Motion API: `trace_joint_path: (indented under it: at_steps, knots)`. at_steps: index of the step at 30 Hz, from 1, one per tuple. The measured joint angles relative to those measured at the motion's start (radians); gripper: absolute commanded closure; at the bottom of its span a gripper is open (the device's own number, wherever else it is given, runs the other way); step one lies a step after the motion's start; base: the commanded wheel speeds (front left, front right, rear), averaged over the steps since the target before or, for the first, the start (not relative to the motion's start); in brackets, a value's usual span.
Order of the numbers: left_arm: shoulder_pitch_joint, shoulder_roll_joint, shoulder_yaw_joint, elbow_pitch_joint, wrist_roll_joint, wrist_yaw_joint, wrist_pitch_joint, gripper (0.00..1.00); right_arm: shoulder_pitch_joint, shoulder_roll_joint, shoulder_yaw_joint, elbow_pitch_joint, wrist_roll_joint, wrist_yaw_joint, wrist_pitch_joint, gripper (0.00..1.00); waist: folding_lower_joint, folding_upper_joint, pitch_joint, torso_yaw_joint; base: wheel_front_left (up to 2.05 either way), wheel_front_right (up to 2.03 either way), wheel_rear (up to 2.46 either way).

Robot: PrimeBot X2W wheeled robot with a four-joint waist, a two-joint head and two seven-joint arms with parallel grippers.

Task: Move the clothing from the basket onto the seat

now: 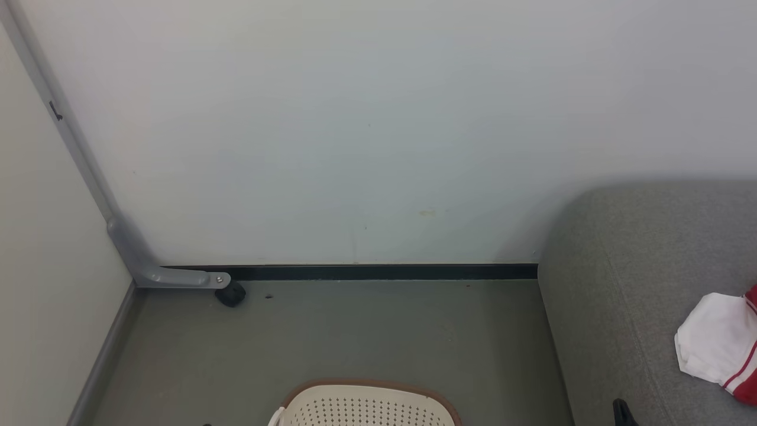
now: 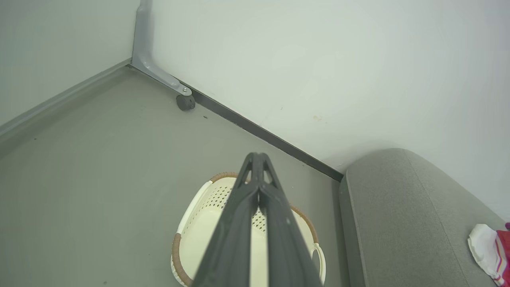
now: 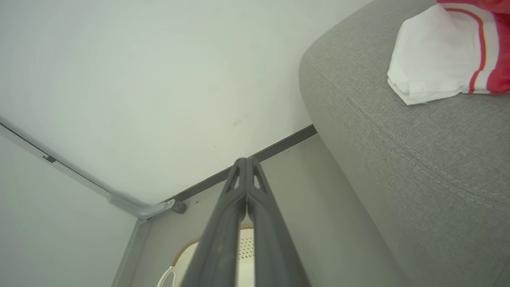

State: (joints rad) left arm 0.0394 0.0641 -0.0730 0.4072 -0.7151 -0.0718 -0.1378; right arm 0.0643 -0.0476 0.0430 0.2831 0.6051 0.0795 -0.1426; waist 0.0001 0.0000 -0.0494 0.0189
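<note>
Left claw (image 2: 258, 156) clenched, long dark fingers pressed together tip to tip, gripping nothing; hanging over the basket (image 2: 175, 255) in the left wrist view. Right claw (image 3: 246, 159) likewise clenched on nothing, pointing toward the line where wall (image 3: 159, 79) meets floor (image 3: 303, 199), with the seat (image 3: 398, 167) to the right in that view and the basket's brown rim (image 3: 184, 248) low behind the fingers.

Clothing (image 1: 718, 343) on the seat (image 1: 621, 266), well apart from the basket (image 1: 366, 386): a crumpled white panel with red-and-white striped trim, cut off by the right edge of the head view. Same clothing (image 2: 488, 247) at the far right of the left wrist view, and again (image 3: 434, 52) at the top right of the right wrist view, lying near the seat's rounded corner.

Basket on the grey floor (image 1: 355, 331) near the seat's end, cream and perforated, white handles at its sides. Behind it a pale wall (image 1: 378, 118) with a dark skirting strip, and in the corner a grey bracket (image 1: 171, 276) ending in a small black wheel (image 1: 230, 294).
</note>
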Motion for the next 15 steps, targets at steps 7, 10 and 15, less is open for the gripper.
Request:
trace_joint_path:
  at_steps: [7,10,15]
  knots:
    - [-0.016,-0.001,0.012,-0.009,-0.084,-0.008,0.022,1.0,-0.017,0.001,-0.016,0.002,0.088,0.001,0.02,1.0,0.0,0.0,0.004,-0.002,0.0,0.0,0.0]
    - [-0.016,-0.002,0.021,-0.013,-0.114,-0.009,0.033,1.0,-0.018,0.001,-0.024,0.003,0.127,0.001,0.032,1.0,0.0,0.0,0.007,-0.002,0.0,0.0,0.0]
    - [-0.019,-0.002,0.032,-0.023,-0.176,-0.009,0.053,1.0,-0.03,0.001,-0.037,0.005,0.199,0.008,0.054,1.0,0.0,0.0,0.01,-0.004,0.0,0.0,0.0]
